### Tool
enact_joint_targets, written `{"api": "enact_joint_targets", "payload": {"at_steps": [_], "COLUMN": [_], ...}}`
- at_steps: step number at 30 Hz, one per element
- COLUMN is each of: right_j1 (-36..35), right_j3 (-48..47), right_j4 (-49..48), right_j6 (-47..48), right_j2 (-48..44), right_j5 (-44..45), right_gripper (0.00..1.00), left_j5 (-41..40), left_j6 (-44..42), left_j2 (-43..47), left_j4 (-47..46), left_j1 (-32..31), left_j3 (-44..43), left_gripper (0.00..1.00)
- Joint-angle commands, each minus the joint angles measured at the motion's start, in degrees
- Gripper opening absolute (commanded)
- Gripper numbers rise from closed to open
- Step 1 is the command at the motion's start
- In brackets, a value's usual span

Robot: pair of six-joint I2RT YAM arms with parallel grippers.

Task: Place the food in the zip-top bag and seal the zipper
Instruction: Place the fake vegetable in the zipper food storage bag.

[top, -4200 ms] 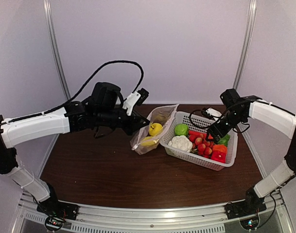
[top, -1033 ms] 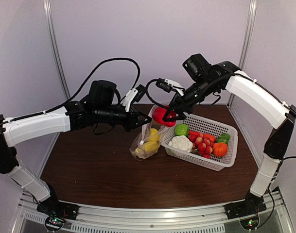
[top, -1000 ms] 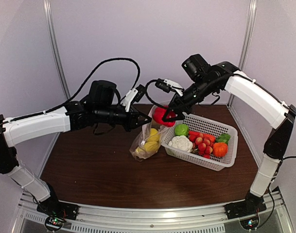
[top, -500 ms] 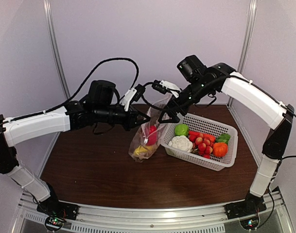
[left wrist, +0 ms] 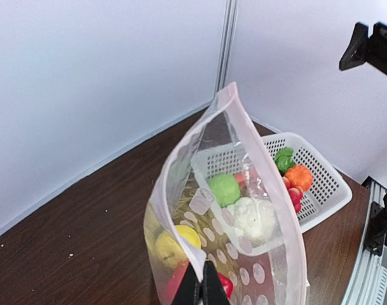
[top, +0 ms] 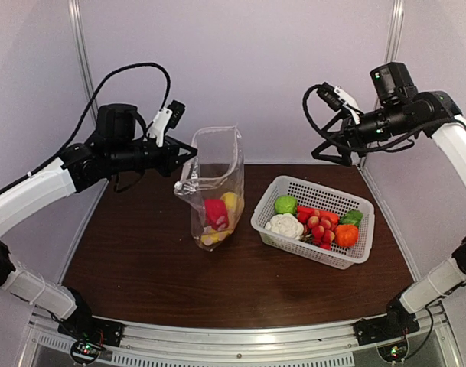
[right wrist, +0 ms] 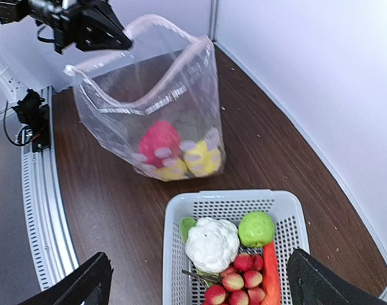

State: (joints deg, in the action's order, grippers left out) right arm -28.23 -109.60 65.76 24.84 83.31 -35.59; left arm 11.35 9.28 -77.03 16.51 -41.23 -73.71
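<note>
Left arm [top: 30,195] and right arm [top: 458,145]: white shell links, black joints and wrist housings. A black cable [top: 133,66] loops free near each wrist. Left gripper [left wrist: 198,286] and right gripper [right wrist: 199,267]: matte black fingers.

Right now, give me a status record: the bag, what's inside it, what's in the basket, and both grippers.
bag: zip-top bag held upright, mouth open
zipper: zipper not sealed
in bag: red pepper, yellow pieces
in basket: lime, cauliflower, radishes, orange piece
left gripper: shut on the bag's rim
right gripper: open, empty, raised clear of bag and basket
</note>
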Motion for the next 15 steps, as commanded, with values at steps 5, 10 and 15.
{"api": "enact_joint_targets", "payload": {"at_steps": [5,10,15], "right_j1": [6.82,6.96,6.96], "right_j3": [19.56,25.63,25.49], "right_j4": [-6.56,-11.75,-15.25], "right_j6": [0.19,-2.51,-3.17], "right_j2": [-3.23,-1.12,4.84], "right_j5": [7.85,13.59,15.37], "right_gripper": [0.94,0.92,0.93], "left_j5": [16.47,19.44,21.67], "left_j6": [4.55,7.27,9.73], "left_j2": [-10.42,-10.25,-10.49], "left_j4": [-1.5,-4.35,-7.12], "left_j1": [-2.3,-2.6,-2.62], "left_j3": [-3.07,-1.86,-0.24], "left_gripper": [0.0,0.0,0.0]}}
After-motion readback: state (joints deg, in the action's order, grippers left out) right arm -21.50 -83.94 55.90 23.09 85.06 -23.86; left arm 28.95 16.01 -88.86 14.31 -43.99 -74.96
